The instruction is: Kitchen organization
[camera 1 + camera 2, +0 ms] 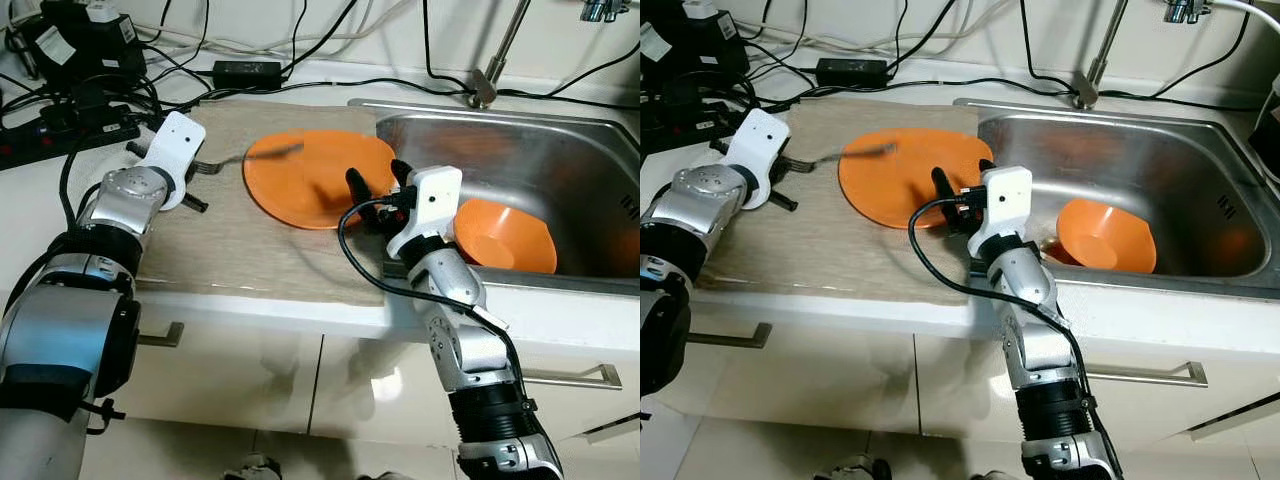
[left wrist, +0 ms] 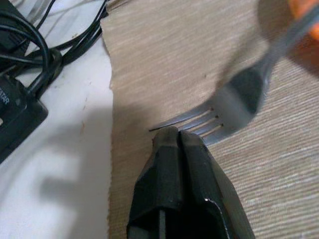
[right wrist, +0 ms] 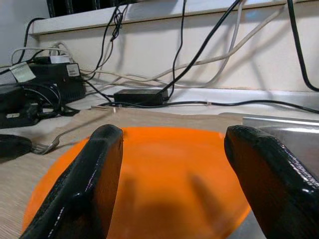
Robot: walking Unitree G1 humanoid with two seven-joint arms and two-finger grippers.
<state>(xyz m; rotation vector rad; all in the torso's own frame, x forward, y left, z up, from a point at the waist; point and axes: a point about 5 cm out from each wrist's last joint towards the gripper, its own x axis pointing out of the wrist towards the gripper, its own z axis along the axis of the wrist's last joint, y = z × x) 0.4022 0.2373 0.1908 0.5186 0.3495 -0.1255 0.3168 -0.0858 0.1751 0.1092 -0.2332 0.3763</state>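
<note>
From the head, an orange plate (image 1: 315, 178) lies on a beige mat (image 1: 230, 245) beside the steel sink (image 1: 560, 170), where an orange bowl (image 1: 505, 235) sits. The left gripper holds a fork (image 1: 240, 157) up by the tines, its handle over the plate's rim.

The left wrist view shows the left gripper (image 2: 178, 135) pressed closed, its tips at the fork's tines.

The right wrist view shows the right gripper (image 3: 172, 149) spread wide, low over the plate.

left gripper (image 2: 178, 137) fingers together, right gripper (image 3: 172, 164) fingers apart
</note>
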